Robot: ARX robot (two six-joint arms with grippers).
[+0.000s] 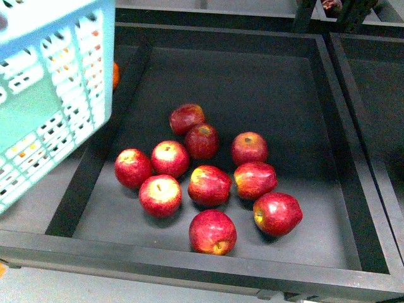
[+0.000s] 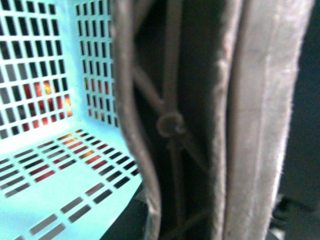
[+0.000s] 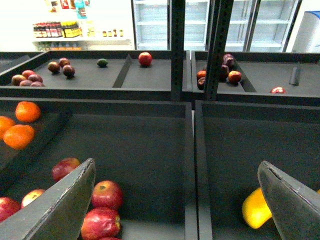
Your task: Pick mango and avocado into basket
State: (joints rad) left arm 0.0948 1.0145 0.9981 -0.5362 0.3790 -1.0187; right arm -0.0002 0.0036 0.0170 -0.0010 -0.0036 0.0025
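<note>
The basket (image 1: pixel 57 82) shows at the near left, overlapping a bin (image 1: pixel 252 82) of red apples (image 1: pixel 208 186). The right fingers (image 3: pixel 60 205) are spread, and the mango (image 3: pixel 256 207) lies in the neighbouring right-hand bin (image 3: pixel 240 150), just beside one of them. Whether the left fingers (image 2: pixel 265 100) are spread or pressed together cannot be told.

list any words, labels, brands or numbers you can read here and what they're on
No text can be read in any view.
Bottles on the far shop shelf, right wrist view: labels too small and blurred to read.
Coloured packets above them: print too blurred to read.
Basket, apples, black tray: no text or stickers visible.
</note>
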